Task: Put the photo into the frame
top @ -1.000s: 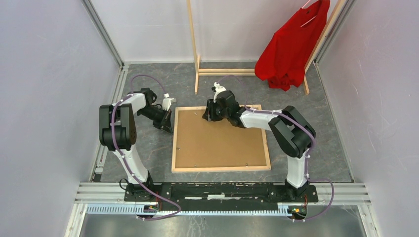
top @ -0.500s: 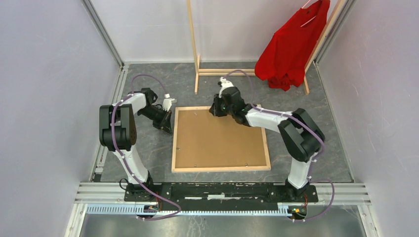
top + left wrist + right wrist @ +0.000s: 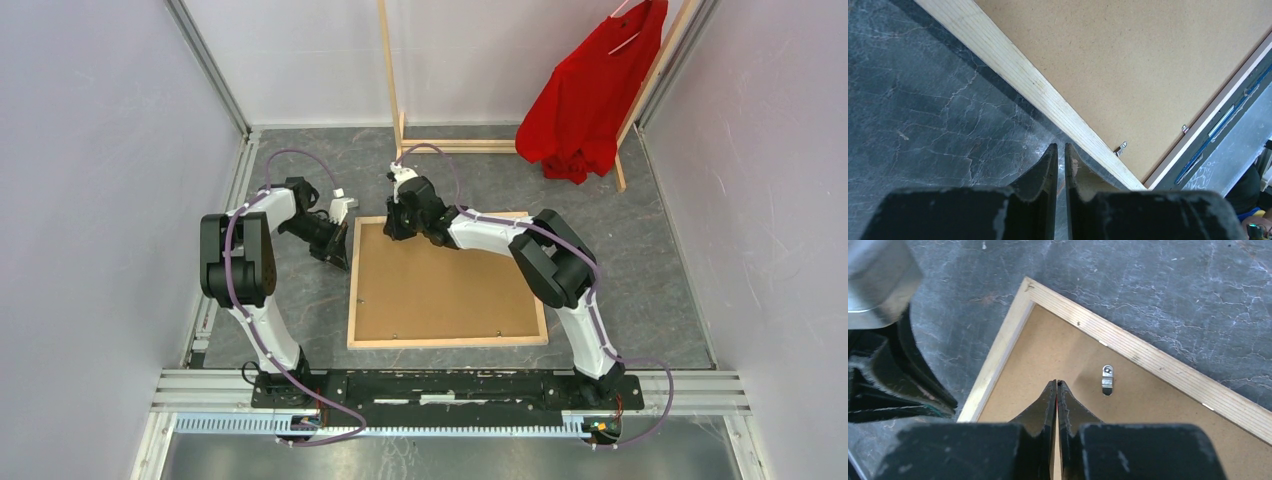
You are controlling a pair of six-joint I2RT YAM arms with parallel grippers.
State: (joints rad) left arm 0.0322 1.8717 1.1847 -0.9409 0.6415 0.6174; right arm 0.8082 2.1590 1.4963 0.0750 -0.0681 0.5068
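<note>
Right gripper (image 3: 1056,382): in the last second I swung it from the middle of the frame's (image 3: 447,342) far side to the far-left corner. Its jaws went from part-open to together, with nothing in them. The tips now sit over the photo (image 3: 445,285), board back up, just beside a metal tab (image 3: 1107,379); whether they touch the board I cannot tell.

Reading: the photo already lies inside the frame, so I judge the tabs are what remains, with the closed tips as a pusher.

Left gripper (image 3: 1059,146): unmoved, jaws all but together, nothing visibly gripped, tips at the outer edge of the frame's left side.
</note>
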